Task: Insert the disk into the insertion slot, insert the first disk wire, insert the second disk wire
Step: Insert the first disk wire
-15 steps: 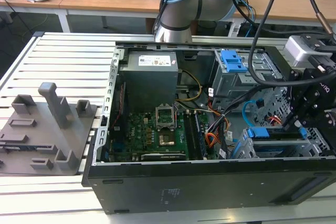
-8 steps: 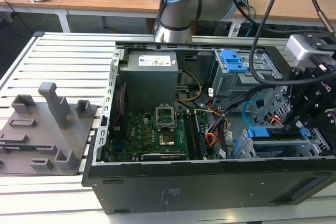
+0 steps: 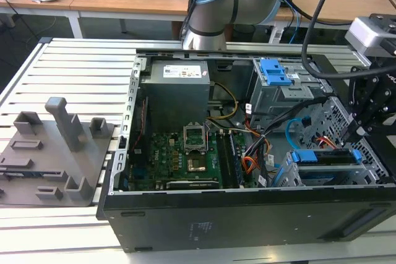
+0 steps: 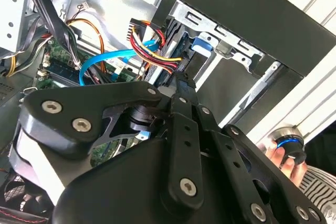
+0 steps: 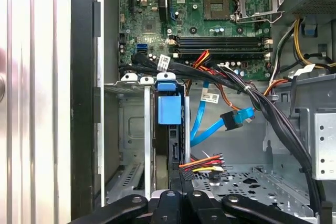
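resting under everything, table [image 3: 74,60]: pale, matte aluminium slats, ribbed lengthwise.
case [image 3: 247,214]: black sheet-metal tower lying on its side with the lid off; boxy, with smooth painted walls.
arm [image 3: 213,10]: rounded grey tube joints with a light-blue cap, rising behind the case.
fixture [image 3: 55,146]: matte grey plastic plate of pegs and pockets, on the table beside the case, toward the exterior view's left.
motherboard [image 3: 179,153]: flat green board with a square metal socket frame and long black memory slots.
insertion slot [image 3: 339,119]: grey sheet-metal cage punched with small round holes, at the end of the case toward the exterior view's right.
disk [image 3: 325,156]: slim rectangular slab in a glossy bright-blue plastic carrier, seated in the insertion slot. in the first wrist view it is seen edge-on, its blue tab [image 5: 169,108] at the mouth between thin metal rails.
gripper [image 3: 354,133]: black angular linkage bars with round screw heads. its fingers are drawn close together on the black plug end of the first disk wire, just behind the disk; tips seen in both wrist views [image 5: 181,179] [image 4: 184,80].
second disk wire [image 5: 199,124]: thin, flat, glossy light-blue ribbon curving loosely through the case. its small dark plug lies near a black cable bundle, apart from the disk.
first disk wire [image 5: 205,161]: thin red, orange and black strands fanning out from the gripper tips.
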### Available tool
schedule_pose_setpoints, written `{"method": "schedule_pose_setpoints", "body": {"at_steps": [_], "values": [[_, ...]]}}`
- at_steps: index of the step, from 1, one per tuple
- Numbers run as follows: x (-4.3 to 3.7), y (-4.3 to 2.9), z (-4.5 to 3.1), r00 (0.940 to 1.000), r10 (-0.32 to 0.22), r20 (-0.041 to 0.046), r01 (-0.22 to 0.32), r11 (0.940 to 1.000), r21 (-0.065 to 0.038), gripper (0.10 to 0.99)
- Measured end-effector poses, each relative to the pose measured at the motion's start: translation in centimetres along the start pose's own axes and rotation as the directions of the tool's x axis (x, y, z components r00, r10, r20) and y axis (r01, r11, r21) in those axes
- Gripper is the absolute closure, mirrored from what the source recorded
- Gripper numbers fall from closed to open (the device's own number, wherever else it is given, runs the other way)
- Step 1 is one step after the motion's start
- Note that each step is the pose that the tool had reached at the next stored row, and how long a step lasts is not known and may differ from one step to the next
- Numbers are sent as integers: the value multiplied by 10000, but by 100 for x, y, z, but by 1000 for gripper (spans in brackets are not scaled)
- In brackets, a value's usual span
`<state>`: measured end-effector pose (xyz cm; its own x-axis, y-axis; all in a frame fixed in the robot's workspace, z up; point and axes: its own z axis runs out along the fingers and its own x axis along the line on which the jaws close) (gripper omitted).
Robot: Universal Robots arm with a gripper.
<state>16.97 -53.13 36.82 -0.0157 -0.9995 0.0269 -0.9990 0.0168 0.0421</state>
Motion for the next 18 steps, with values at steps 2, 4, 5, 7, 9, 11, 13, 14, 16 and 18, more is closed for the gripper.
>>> {"method": "schedule_pose_setpoints", "body": {"at_steps": [2, 4, 5, 7, 9, 11, 13, 14, 16, 18], "values": [[0, 0, 0, 10000, 0, 0, 0, 10000, 0, 980], [0, 0, 0, 10000, 0, 1, 0, 10000, 0, 980], [-1, 0, 0, 10000, 0, 2, 0, 10000, 0, 980], [-1, 0, 0, 10000, 0, 2, 0, 10000, 0, 980], [0, 0, 0, 10000, -1, 2, 1, 10000, 0, 980], [0, 60, 2, 10000, -1, 2, 1, 10000, 0, 980], [2, 146, 5, 10000, 0, 1, 0, 10000, 0, 980], [3, 180, 7, 10000, 0, 2, 0, 10000, 0, 980], [4, 246, 10, 10000, 1, 2, -1, 10000, 1, 980], [3, 248, 10, 10000, -2, 2, 2, 10000, 0, 980]]}}
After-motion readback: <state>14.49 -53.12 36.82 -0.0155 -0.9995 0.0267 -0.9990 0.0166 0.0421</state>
